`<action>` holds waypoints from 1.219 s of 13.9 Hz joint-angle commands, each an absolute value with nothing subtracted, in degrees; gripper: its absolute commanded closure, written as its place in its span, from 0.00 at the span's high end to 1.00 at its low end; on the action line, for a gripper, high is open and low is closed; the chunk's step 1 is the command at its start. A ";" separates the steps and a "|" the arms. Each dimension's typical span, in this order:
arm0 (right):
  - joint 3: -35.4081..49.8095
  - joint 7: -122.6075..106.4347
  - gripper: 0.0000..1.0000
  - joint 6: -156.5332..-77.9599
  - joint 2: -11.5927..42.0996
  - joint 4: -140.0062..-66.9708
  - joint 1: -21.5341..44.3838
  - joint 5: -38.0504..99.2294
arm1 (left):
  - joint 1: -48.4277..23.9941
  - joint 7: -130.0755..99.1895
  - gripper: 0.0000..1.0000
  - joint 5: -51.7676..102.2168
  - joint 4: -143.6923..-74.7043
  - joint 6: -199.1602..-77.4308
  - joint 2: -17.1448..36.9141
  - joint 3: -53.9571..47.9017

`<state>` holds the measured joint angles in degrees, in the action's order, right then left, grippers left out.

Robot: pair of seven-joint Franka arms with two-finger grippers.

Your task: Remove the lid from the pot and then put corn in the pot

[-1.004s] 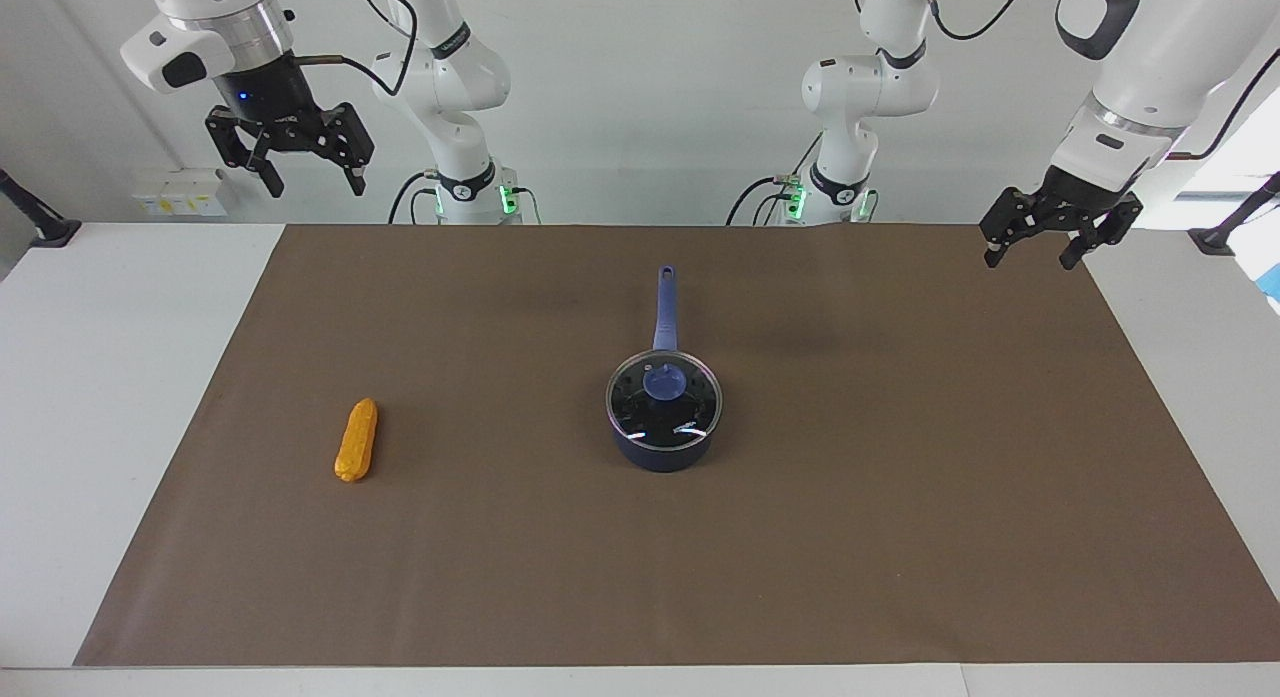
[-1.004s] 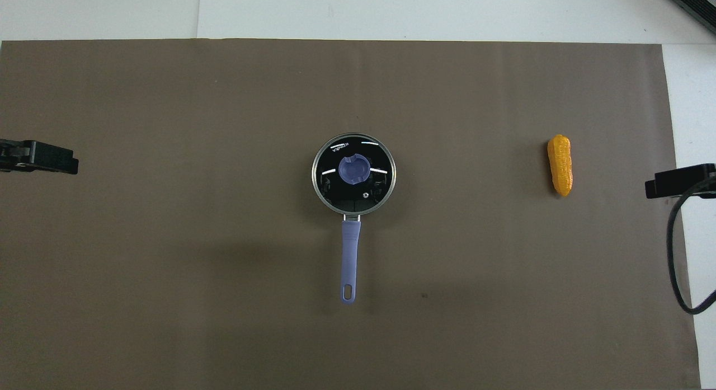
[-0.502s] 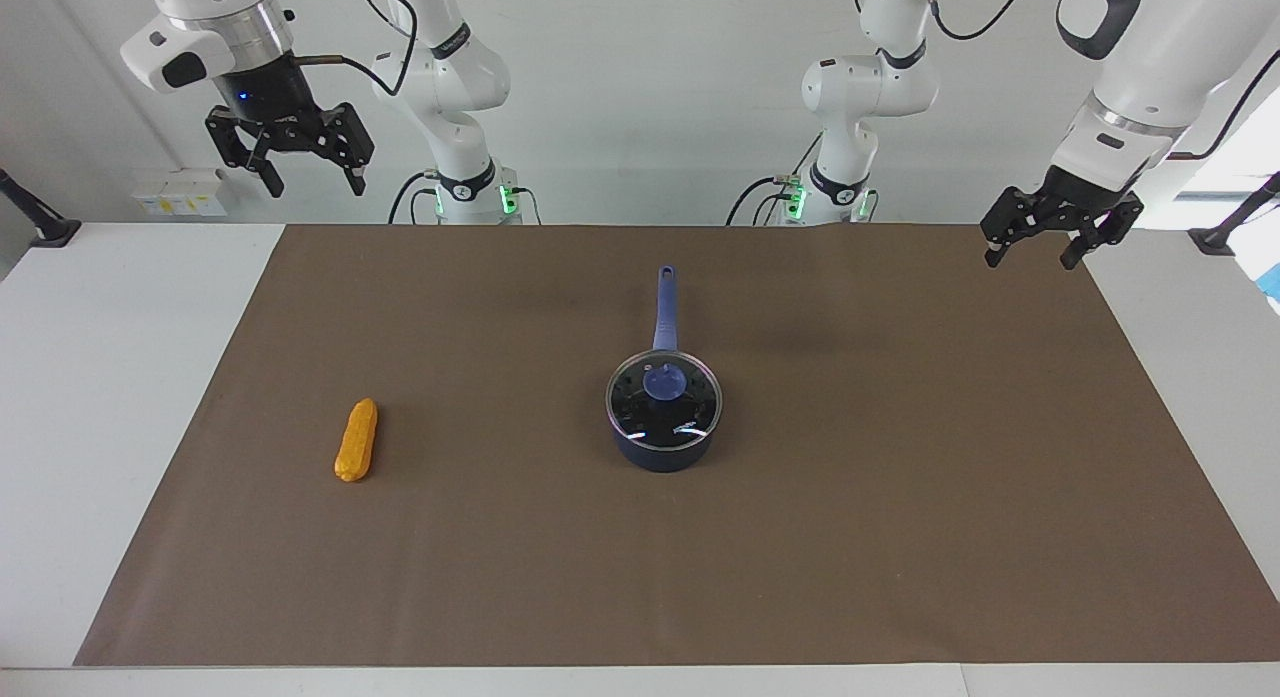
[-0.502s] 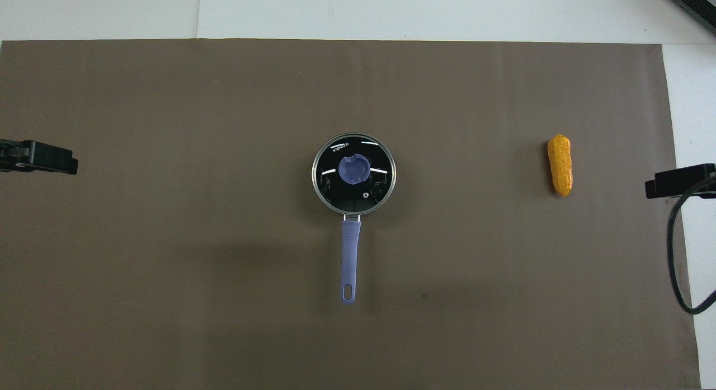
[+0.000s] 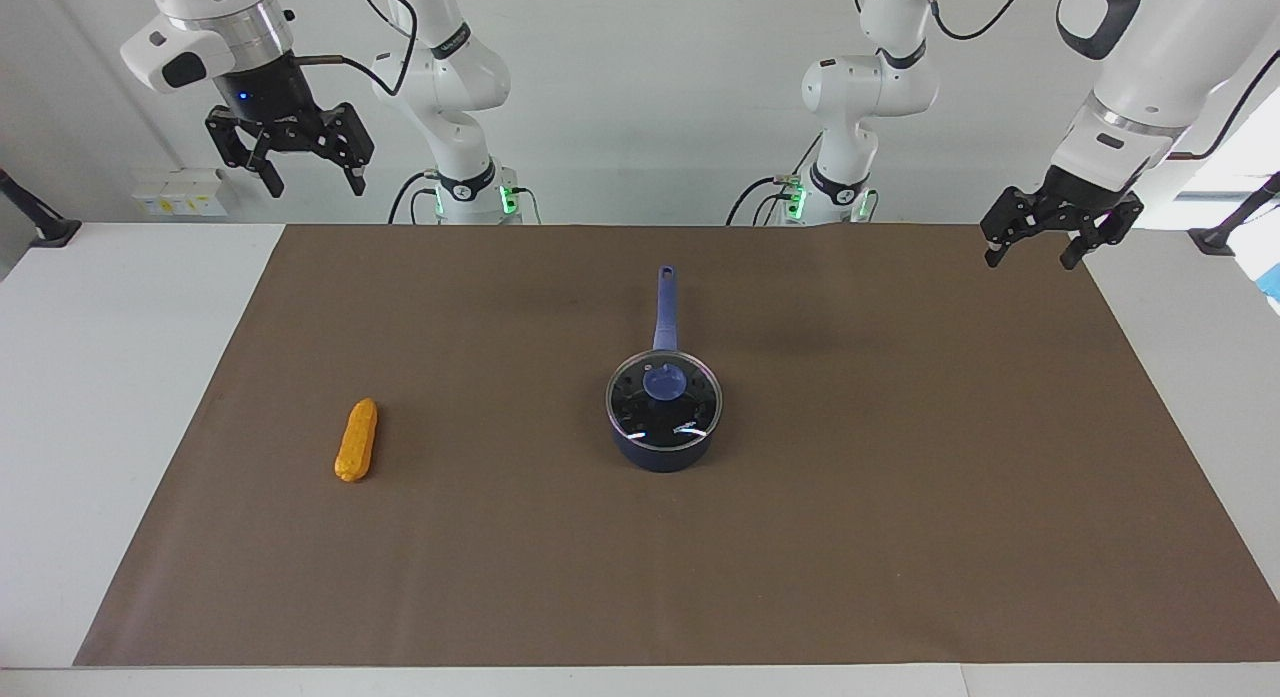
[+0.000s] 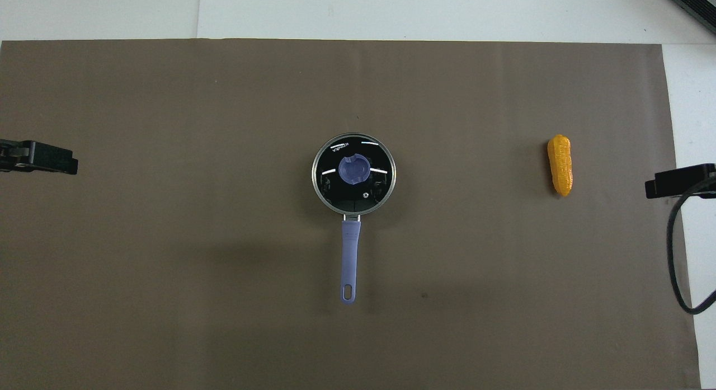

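A white table [image 5: 110, 397] carries a brown mat [image 5: 850, 537] that covers most of its top. On the mat stand two things, well apart — the pot [image 5: 663, 447] at the middle (its lid [image 5: 664, 400] on, handle pointing toward the robots) and the corn [image 5: 356, 454], lying toward the right arm's end.

Large brown rectangular mat [image 5: 900, 527] flat on white tabletop [image 5: 100, 377], covering most of it. Bare white strips show at both ends and along edge far from me.

Small black clamp post [image 5: 45, 227] on near edge of table, toward my right arm's end; second black clamp post [image 5: 1225, 235] on near edge, toward my left arm's end.

Pale yellow-white wall box [image 5: 180, 192] low on plain white wall [image 5: 640, 97], near first post.

Dark ribbed slab [image 6: 693, 1] at far corner, my right arm's end; mostly cut off.
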<state>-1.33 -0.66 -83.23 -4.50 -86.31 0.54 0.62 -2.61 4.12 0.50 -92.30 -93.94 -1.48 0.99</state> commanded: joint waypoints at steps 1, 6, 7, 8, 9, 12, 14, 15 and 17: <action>-1.41 -1.93 1.00 -82.35 -4.57 -85.78 0.18 1.49 | -2.64 4.92 1.00 0.70 -92.46 -93.34 -2.20 1.23; -1.41 -1.93 1.00 -82.35 -4.57 -85.78 0.18 1.49 | -2.72 4.92 1.00 0.70 -92.46 -93.43 -2.20 1.23; -1.41 -1.93 1.00 -82.35 -4.57 -85.78 0.18 1.49 | -2.72 4.83 1.00 0.70 -92.46 -93.43 -2.20 1.23; -1.41 -1.93 1.00 -82.35 -4.57 -85.78 0.18 1.49 | -2.72 4.83 1.00 0.70 -92.55 -93.43 -2.20 1.23; -1.41 -1.93 1.00 -82.35 -4.57 -85.78 0.18 1.49 | -2.72 4.83 1.00 0.70 -92.46 -93.34 -2.20 1.23; -1.41 -1.93 1.00 -82.35 -4.57 -85.78 0.18 1.49 | -2.90 4.83 1.00 0.70 -92.55 -93.34 -2.20 1.23; -1.41 -1.93 1.00 -82.35 -4.57 -85.78 0.18 1.49 | -3.16 4.75 1.00 0.70 -92.55 -93.25 -2.20 1.14; -1.41 -1.93 1.00 -82.35 -4.57 -85.78 0.18 1.49 | -3.25 4.66 1.00 0.70 -92.55 -93.25 -2.20 1.14; -1.41 -1.93 1.00 -82.35 -4.57 -85.78 0.18 1.49 | -3.34 4.57 1.00 0.70 -92.72 -93.25 -2.20 0.88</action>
<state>-1.33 -0.66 -83.23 -4.50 -86.31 0.54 0.62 -2.76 4.16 0.49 -92.31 -93.88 -1.48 0.70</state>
